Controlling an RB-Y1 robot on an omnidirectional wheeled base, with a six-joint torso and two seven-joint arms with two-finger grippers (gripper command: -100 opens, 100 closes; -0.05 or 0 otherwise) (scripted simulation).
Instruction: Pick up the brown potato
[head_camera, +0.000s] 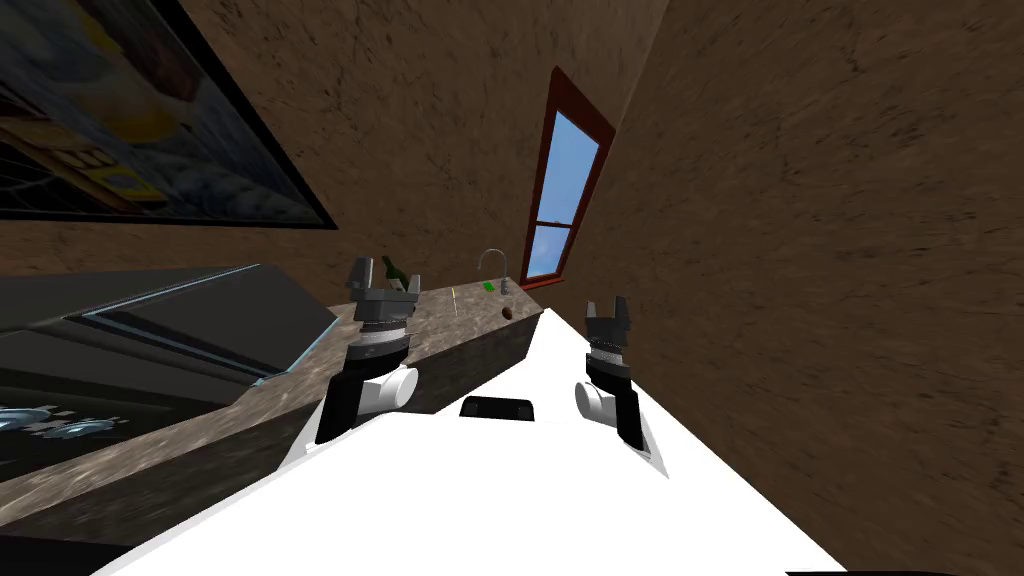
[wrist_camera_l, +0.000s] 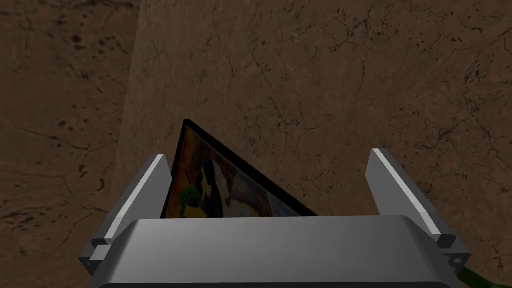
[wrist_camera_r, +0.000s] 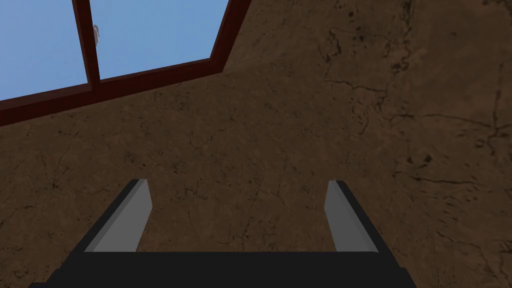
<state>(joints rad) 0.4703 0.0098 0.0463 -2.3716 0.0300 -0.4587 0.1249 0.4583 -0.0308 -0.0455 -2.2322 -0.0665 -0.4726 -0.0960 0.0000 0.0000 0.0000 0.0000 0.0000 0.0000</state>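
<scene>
Brown walls (head_camera: 820, 250), red-framed window (head_camera: 570, 190), mottled counter (head_camera: 200, 425)

The table (head_camera: 445, 325) is a mottled grey-brown slab running away toward the far corner. Near its far end, close to the front edge, sits the small brown potato (head_camera: 508, 313). Just beyond it are a curved faucet (head_camera: 492, 262) and a small green thing (head_camera: 489, 286), with a dark green bottle (head_camera: 393, 267) off to one side.
</scene>
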